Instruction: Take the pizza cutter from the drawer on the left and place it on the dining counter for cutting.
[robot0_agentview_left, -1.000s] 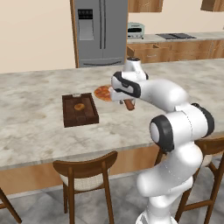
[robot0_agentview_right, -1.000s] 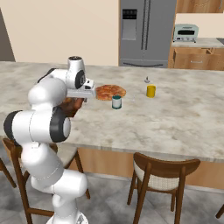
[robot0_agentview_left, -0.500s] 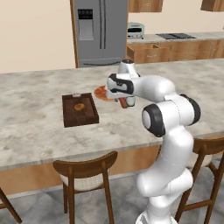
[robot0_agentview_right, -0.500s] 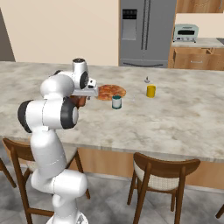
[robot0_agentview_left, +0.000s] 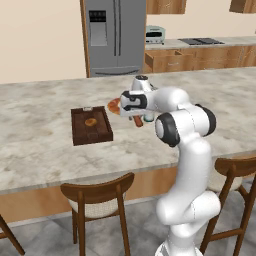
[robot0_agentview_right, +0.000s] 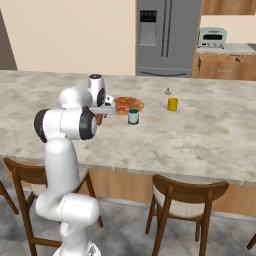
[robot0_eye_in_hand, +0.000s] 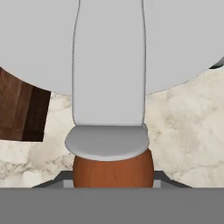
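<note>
- A dark wooden tray (robot0_agentview_left: 91, 125) sits left of centre in the left base view on the dining counter (robot0_agentview_left: 45, 140), with a small golden pastry (robot0_agentview_left: 90, 121) lying in it.
- A round orange pizza (robot0_agentview_right: 129, 104) lies near the middle of the right base view, just beyond the hand; a small dark-green can (robot0_agentview_right: 133, 116) stands right in front of it, and a yellow cup (robot0_agentview_right: 172, 104) stands further right, apart from both.
- Wooden stools (robot0_agentview_left: 101, 202) line the counter's near edge along the bottom of both base views; a steel fridge (robot0_agentview_left: 114, 35) stands at the top.
- The drawer (robot0_agentview_left: 166, 60), upper right of the left base view, stands pulled open.
- The white arm rises from the lower right of the left base view, bends at the elbow and reaches leftwards, so the gripper (robot0_agentview_left: 135, 116) hangs over the counter just in front of the pizza.
- The pizza cutter (robot0_eye_in_hand: 109, 87) is pinched in the gripper: in the hand view its grey wheel fills the top, its reddish-brown handle at the bottom centre.
- In the left base view the handle pokes out beneath the hand, down and to the right, above the stone.
</note>
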